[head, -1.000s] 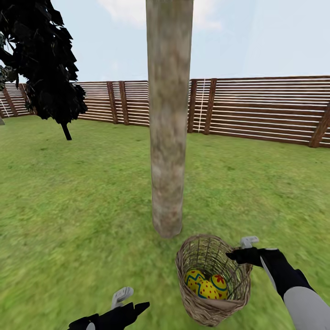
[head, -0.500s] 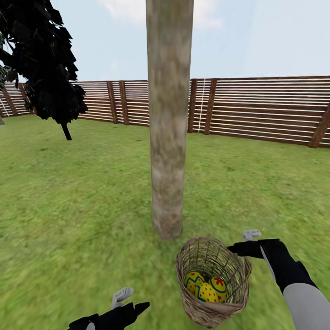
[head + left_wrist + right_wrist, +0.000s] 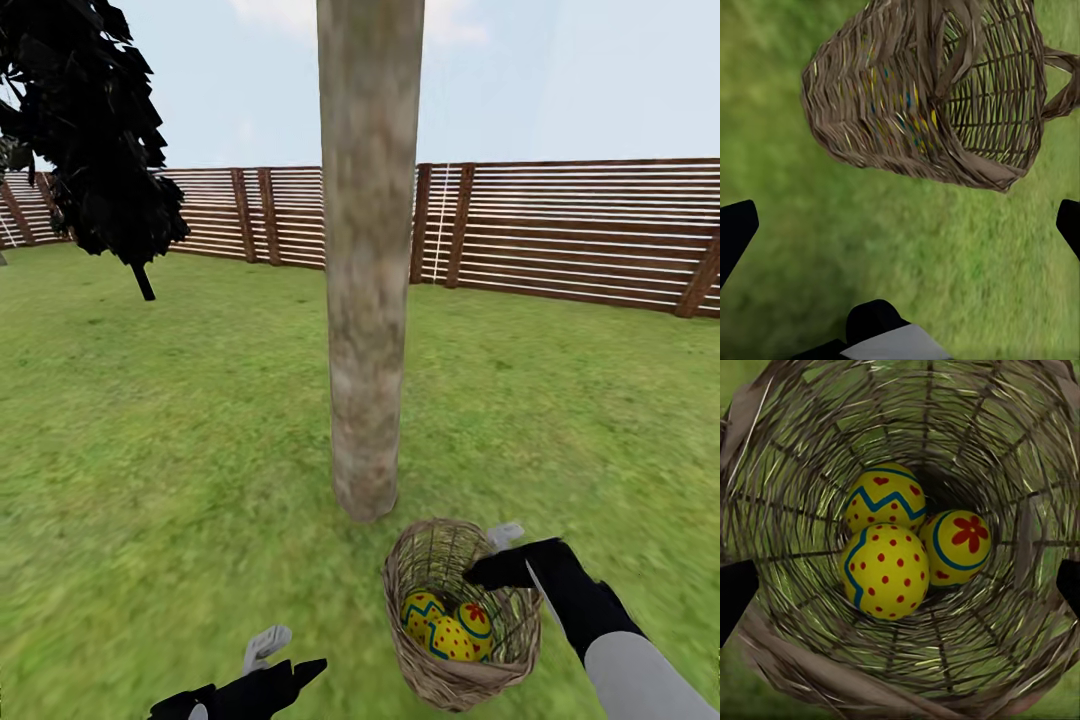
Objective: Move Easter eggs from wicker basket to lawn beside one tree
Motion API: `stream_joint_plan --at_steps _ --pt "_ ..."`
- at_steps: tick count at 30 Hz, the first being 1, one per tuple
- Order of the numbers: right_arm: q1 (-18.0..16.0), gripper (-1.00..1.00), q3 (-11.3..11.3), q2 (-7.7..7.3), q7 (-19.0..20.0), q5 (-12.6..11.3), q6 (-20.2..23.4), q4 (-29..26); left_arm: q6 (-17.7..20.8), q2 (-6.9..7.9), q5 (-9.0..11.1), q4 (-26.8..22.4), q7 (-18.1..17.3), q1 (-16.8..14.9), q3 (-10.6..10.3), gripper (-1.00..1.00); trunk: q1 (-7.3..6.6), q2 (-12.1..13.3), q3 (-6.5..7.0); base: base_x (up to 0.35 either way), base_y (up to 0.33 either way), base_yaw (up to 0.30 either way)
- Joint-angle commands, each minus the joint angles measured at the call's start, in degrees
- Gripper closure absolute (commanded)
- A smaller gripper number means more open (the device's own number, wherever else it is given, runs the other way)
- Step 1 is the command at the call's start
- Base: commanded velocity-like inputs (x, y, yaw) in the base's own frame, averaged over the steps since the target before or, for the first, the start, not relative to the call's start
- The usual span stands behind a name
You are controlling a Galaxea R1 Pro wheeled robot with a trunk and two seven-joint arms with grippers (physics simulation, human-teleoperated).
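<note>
Here the right gripper (image 3: 497, 560) hides part of the basket (image 3: 420, 660) rim.

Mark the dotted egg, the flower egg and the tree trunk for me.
Dotted egg (image 3: 885, 571), right wrist view, middle of its spotted face.
Flower egg (image 3: 961, 547), right wrist view, just below the red flower.
Tree trunk (image 3: 368, 300), head view, mid-height of the bare bark.

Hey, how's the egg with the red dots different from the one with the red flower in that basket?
The dotted egg is covered in many small red dots; the flower egg carries one large red flower. The dotted egg's blue line runs down its side, while the flower egg's blue line curves around the flower. In the right wrist view the dotted egg looks larger, probably because it lies nearer the camera. Both are yellow, touch each other, and lie in the wicker basket.
</note>
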Motion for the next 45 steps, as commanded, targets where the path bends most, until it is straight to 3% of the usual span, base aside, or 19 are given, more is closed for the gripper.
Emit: stream_joint_plan --at_steps 1,7,24,32,45 --pt "0.02 -1.00 0.28 0.22 0.53 0.62 0.13 0.41 0.39 -0.01 0.41 -0.04 0.06 -0.02 0.04 -1.00 -0.23 0.39 0.04 0.000 0.000 0.000" --pt "0.15 -1.00 2.02 1.00 0.49 0.61 0.12 2.65 0.40 -0.01 0.43 -0.04 0.06 -0.02 0.04 -1.00 -1.55 2.80 0.55 0.000 0.000 0.000" --pt "0.15 -1.00 2.37 1.72 -0.07 0.60 -1.93 5.85 0.46 0.15 0.47 -0.04 -0.17 -0.02 0.04 -1.00 -5.29 9.61 2.00 0.000 0.000 0.000" --pt "0.12 -1.00 2.47 1.73 -0.12 0.60 -2.15 6.07 0.44 0.51 4.56 -0.04 -0.28 -0.02 -0.11 -1.00 -7.04 12.82 2.69 0.000 0.000 0.000" --pt "0.12 -1.00 2.47 1.75 -0.16 0.65 -2.73 6.16 0.50 0.77 5.60 -0.04 -0.38 -0.02 -0.14 -1.00 -9.90 18.04 3.80 0.000 0.000 0.000"
